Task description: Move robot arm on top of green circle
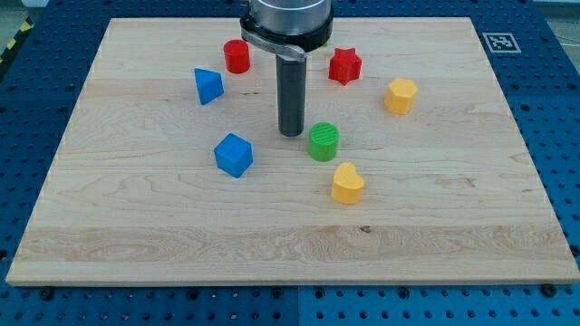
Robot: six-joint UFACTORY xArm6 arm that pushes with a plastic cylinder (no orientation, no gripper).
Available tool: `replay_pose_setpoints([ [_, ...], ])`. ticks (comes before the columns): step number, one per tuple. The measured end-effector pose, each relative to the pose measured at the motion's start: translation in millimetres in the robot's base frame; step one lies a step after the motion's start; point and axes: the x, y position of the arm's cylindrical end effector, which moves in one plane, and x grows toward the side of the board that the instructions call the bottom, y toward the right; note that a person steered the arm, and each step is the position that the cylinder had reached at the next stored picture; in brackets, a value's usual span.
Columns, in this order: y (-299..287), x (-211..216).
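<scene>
Seven blocks sit on my board (pixel 136 226). My tip (pixel 291 134) rests just left of the green circle (pixel 323 142), mid-board, nearer the top edge; I have no claw.

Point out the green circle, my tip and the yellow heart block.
green circle (pixel 323 141): camera view, on its ribbed top face.
my tip (pixel 291 134): camera view, the rod's very end, just left of the green circle.
yellow heart block (pixel 347 183): camera view, middle of its top.
</scene>
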Motion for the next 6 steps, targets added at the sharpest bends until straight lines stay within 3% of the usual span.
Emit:
replay_pose_setpoints([
  [2, -11.8, 0.9],
  [6, 42.2, -10.9],
])
